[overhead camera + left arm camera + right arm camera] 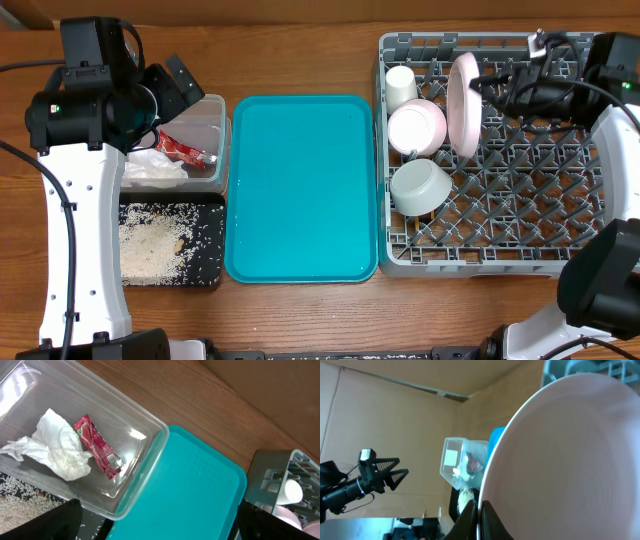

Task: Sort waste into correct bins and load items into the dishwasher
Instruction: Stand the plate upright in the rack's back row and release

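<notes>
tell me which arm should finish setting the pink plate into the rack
Right: the right fingers are shut on the plate, upright in the dish rack. The left fingers stand open over the clear tub.

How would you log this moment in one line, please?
left claw: open over clear tub | right claw: shut on plate in rack | binned: wrapper, napkin, rice | racked: cup, pink bowl, grey-green bowl
</notes>
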`<state>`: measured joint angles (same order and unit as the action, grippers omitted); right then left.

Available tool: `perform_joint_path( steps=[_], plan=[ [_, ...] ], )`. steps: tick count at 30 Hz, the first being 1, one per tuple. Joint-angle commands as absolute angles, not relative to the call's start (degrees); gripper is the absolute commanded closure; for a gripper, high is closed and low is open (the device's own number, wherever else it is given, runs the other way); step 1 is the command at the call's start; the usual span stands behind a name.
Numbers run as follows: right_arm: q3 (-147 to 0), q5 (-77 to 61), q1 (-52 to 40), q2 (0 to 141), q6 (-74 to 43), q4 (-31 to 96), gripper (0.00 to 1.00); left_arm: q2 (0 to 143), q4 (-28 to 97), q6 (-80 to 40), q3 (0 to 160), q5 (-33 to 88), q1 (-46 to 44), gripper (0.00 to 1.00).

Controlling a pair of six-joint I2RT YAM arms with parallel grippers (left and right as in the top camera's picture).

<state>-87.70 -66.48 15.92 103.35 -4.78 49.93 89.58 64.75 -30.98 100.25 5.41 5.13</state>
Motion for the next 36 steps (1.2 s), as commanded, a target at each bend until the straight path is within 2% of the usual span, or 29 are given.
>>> perform_joint_path(
  steps=[1, 9, 17, 25, 29, 31, 33, 36],
  plan=[
    [-85.14, -66.5, 15.73, 103.02, -4.71, 48.47, 0.96, 88.82, 64.66, -30.22, 101.34, 5.8, 5.23, 0.0],
    [-84.62, -61.1, 15.88, 103.0, -4.73, 47.37, 0.95, 88.82, 64.66, -30.22, 101.34, 5.82, 5.23, 0.0],
    [-84.62, -54.17, 15.88, 103.0, -4.71, 47.37, 0.78, 88.82, 64.66, -30.22, 101.34, 5.82, 5.23, 0.0],
    [-84.62, -51.44, 15.88, 103.0, -4.78, 45.6, 0.76, 88.82, 64.66, -30.22, 101.34, 5.82, 5.23, 0.0],
    [-84.9, -51.42, 15.88, 103.0, -5.28, 43.94, 0.69, 88.82, 64.66, -30.22, 101.34, 5.82, 5.23, 0.0],
    [-85.41, -51.42, 15.88, 103.0, -6.13, 42.92, 0.64, 88.82, 64.66, -30.22, 101.34, 5.8, 5.23, 0.0],
    [-86.76, -51.29, 15.88, 103.0, -6.11, 42.68, 0.53, 88.82, 64.66, -30.22, 101.34, 5.8, 5.23, 0.0],
    [-88.73, -51.03, 15.88, 102.98, -6.26, 43.22, 0.47, 88.82, 64.66, -30.22, 101.34, 5.82, 5.23, 0.0]
  ],
)
